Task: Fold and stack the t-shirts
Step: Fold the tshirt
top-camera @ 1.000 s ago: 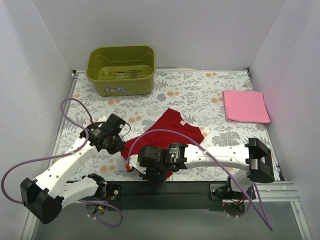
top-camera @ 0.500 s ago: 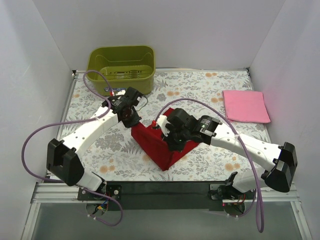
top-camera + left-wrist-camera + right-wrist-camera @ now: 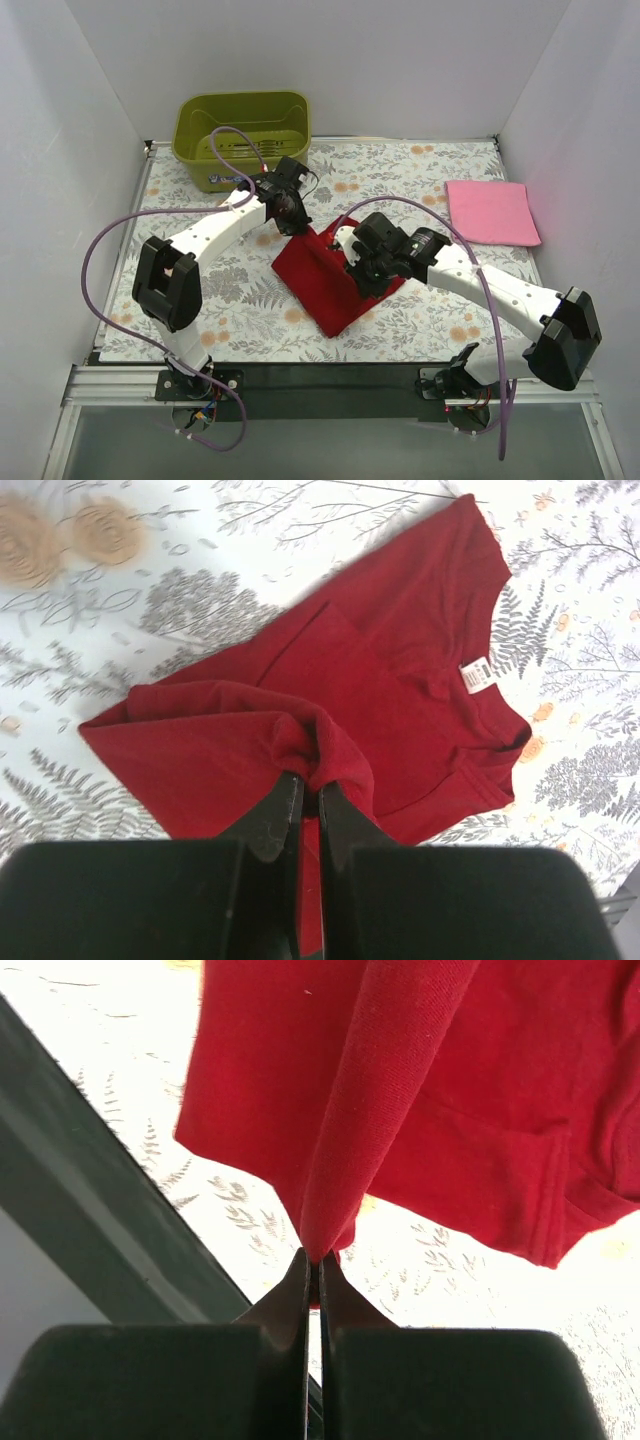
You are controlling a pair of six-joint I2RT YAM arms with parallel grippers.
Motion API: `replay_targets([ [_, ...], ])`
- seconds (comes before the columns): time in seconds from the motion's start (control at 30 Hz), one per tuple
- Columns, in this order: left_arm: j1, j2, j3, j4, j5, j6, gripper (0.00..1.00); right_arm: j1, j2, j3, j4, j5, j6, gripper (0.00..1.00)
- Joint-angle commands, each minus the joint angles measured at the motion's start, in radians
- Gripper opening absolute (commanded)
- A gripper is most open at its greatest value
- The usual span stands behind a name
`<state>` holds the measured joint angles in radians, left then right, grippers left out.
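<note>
Left end effector (image 3: 308, 798) pinching bunched fold of red t-shirt (image 3: 400, 680); white neck label (image 3: 474, 675) showing; floral tablecloth (image 3: 150, 590) beneath.

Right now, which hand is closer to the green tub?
Left. The left gripper is near the green tub; the right gripper holds the red t-shirt, farther off.

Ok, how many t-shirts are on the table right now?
2. The deep red cloth t-shirt is in the middle, pinched by the left hand and the right hand. The light pink cloth t-shirt lies folded at the far right. None looks hidden.
</note>
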<state>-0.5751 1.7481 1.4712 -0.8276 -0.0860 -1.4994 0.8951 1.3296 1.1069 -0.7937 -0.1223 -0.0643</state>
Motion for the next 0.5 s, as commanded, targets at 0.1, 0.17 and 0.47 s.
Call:
replay_targets([
  [0.1,0.011,0.062,0.101,0.091,0.037,0.067,0.0,-0.059,-0.024,-0.031,-0.013,0.033,0.0,0.01],
  [0.17,0.011,0.082,0.104,0.114,0.049,0.08,0.0,-0.082,-0.021,-0.048,-0.007,0.041,0.004,0.01],
  [0.47,0.0,0.055,0.107,0.183,0.132,0.096,0.0,-0.12,-0.05,-0.099,0.021,0.003,0.044,0.01],
])
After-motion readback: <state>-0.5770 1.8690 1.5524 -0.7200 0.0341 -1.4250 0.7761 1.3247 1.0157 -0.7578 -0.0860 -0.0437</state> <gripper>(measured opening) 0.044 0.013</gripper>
